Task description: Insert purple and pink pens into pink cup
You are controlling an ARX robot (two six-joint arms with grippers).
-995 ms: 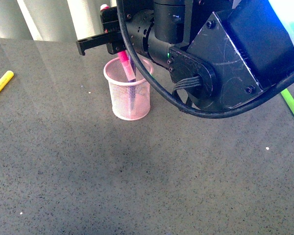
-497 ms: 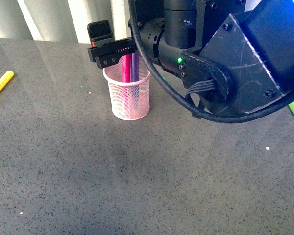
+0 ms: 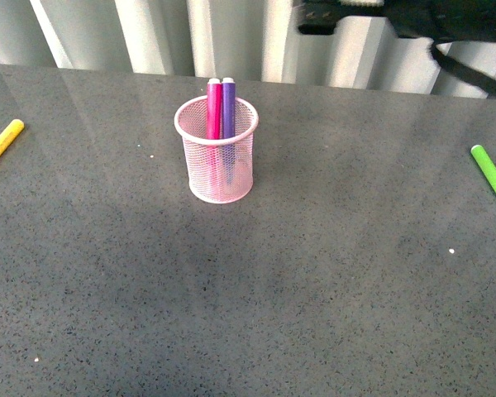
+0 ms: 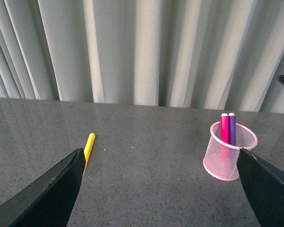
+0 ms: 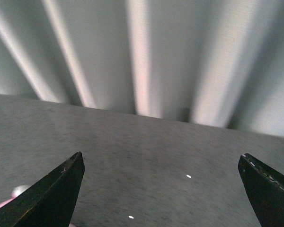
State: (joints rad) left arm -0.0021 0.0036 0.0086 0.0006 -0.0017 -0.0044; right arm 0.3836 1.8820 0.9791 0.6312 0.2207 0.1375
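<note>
The pink cup point(image 3: 223, 178) stands upright on the grey table, left of centre. The magenta pen point(image 3: 214, 107) and the purple pen point(image 3: 229, 107) stand side by side inside it, tops above the rim. In the left wrist view the cup point(image 4: 227, 161) holds both the magenta pen point(image 4: 224, 127) and the purple pen point(image 4: 232, 127). My left gripper point(image 4: 161, 191) is open and empty, well short of the cup. My right gripper point(image 5: 163, 191) is open and empty, high over the table; only part of its arm point(image 3: 347, 16) shows at the top of the front view.
A yellow marker point(image 3: 2, 142) lies at the table's left edge, also in the left wrist view point(image 4: 89, 146). A lime-green marker point(image 3: 489, 175) lies at the right edge. A pale curtain point(image 3: 149, 33) hangs behind the table.
My right arm has risen and pulled back from over the cup, leaving most of the front view. The magenta pen now stands upright beside the purple one in the cup.
</note>
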